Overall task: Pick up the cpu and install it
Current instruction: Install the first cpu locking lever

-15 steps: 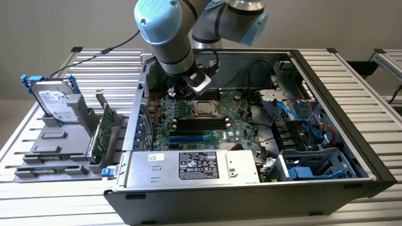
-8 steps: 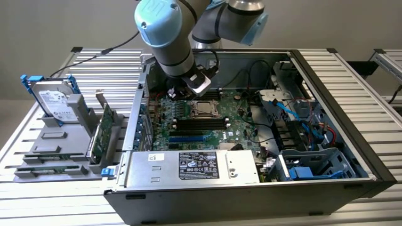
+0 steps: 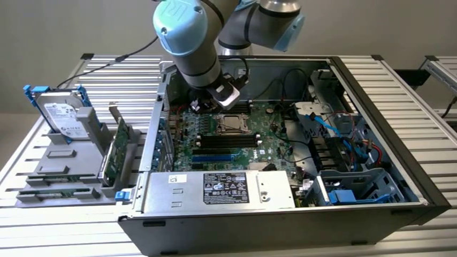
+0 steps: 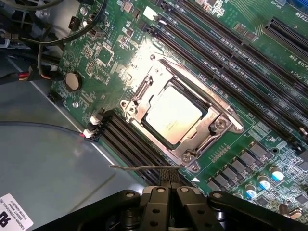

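CPU (image 4: 173, 113), the small flat square chip with a dull silver metal top, lies flat in the silver metal socket frame (image 4: 138, 108) on the green motherboard (image 4: 260, 131), inside the open black computer case (image 3: 418, 160). The black claw (image 4: 166, 190) hangs just beside the socket, clenched and empty. The chip looks light, rigid and smooth-topped, and is likely delicate underneath. Its opposite edges seem the only safe hold, and the frame crowds them.
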Robot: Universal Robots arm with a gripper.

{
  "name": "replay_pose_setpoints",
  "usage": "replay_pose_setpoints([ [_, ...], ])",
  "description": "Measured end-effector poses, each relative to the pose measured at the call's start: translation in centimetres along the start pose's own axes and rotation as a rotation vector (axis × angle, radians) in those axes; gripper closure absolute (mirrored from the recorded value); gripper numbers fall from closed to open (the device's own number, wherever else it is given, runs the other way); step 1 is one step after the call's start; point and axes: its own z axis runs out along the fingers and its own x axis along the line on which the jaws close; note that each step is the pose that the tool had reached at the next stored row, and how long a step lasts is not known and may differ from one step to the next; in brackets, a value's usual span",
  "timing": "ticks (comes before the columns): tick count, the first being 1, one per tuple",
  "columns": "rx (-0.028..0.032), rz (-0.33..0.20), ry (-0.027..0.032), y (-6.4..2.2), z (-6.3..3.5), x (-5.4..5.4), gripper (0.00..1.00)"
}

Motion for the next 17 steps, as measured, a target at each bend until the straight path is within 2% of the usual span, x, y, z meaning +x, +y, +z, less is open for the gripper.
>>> replay_pose_setpoints([
  [5,0.0068,-0.012,-0.0022,0.1,0.19,-0.15,0.89],
  [12,0.023,-0.042,-0.0068,0.12,0.26,-0.19,0.89],
  [14,0.0241,-0.045,-0.0069,0.14,0.24,-0.21,0.89],
  [17,0.0226,-0.047,-0.004,0.18,0.25,-0.21,0.89],
])
